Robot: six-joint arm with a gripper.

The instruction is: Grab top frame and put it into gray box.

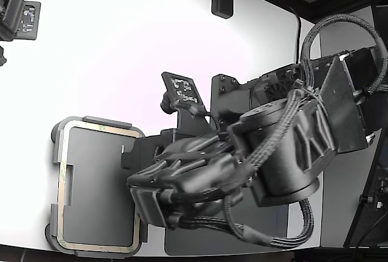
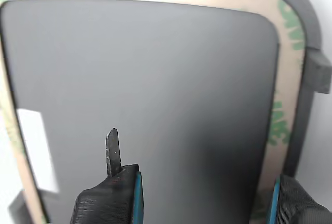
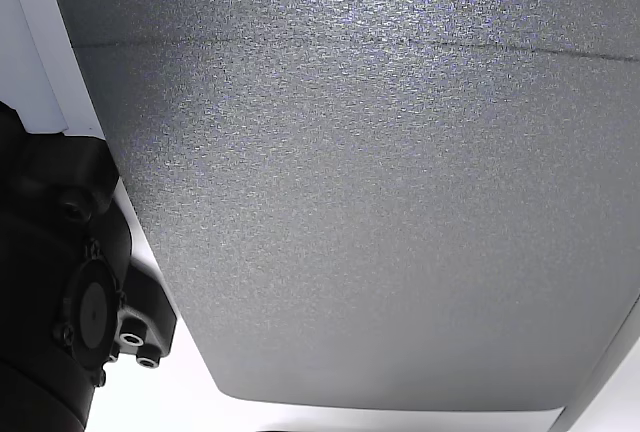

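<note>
The top frame (image 1: 61, 183) is a thin pale beige outline with green mottled marks. It lies flat on the rim of the gray box (image 1: 100, 120) at the exterior view's lower left. In the wrist view the frame (image 2: 277, 125) runs around the box's gray floor (image 2: 155, 79). My gripper (image 2: 202, 193) is open and empty just above the box. One fingertip (image 2: 113, 151) is over the floor, and the other finger (image 2: 293, 200) is by the frame's side strip. In the exterior view a black finger shows over the box's right side.
A darker gray flat mat (image 1: 206, 244) lies under the arm, beside the box. It fills the other view (image 3: 380, 202), with a black arm part (image 3: 70, 302) next to it. Black fixtures (image 1: 182, 92) (image 1: 18, 13) stand on the white table (image 1: 109, 50).
</note>
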